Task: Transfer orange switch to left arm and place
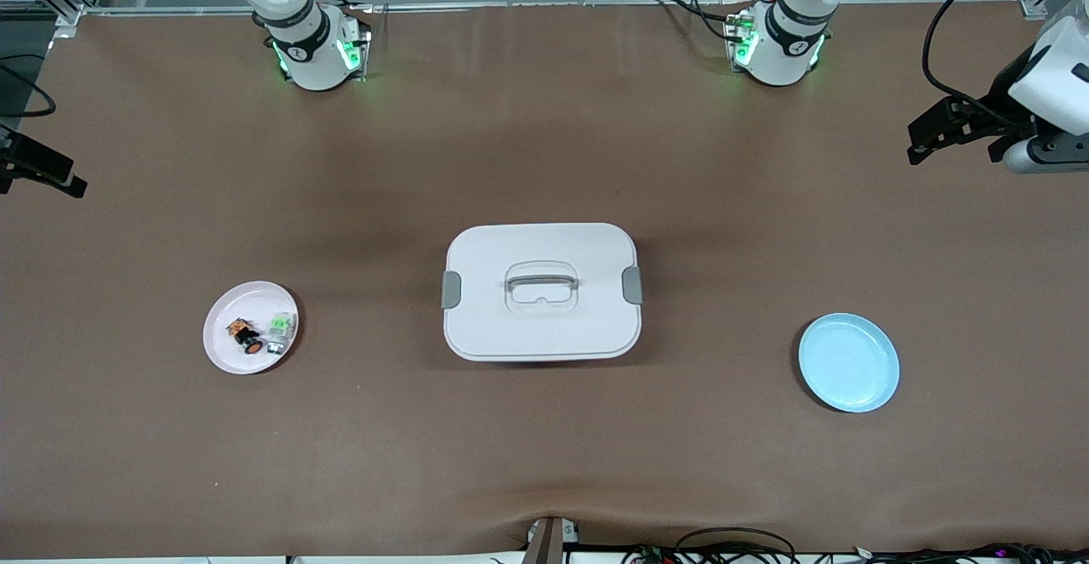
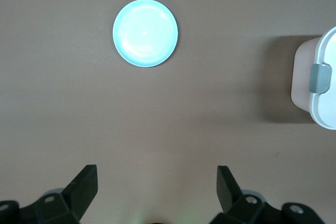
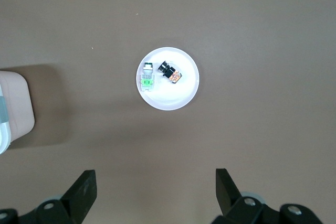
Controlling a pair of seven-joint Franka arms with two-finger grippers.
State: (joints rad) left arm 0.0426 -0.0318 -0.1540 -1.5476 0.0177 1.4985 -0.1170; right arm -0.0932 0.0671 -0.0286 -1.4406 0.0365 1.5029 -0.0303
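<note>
Orange switch (image 1: 245, 336) on pink plate (image 1: 223, 351), no readable labels

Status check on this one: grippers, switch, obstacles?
Left gripper and right gripper open, empty, high over the table. Orange switch on pink plate beside green switch. Box sits between pink plate and blue plate.
</note>
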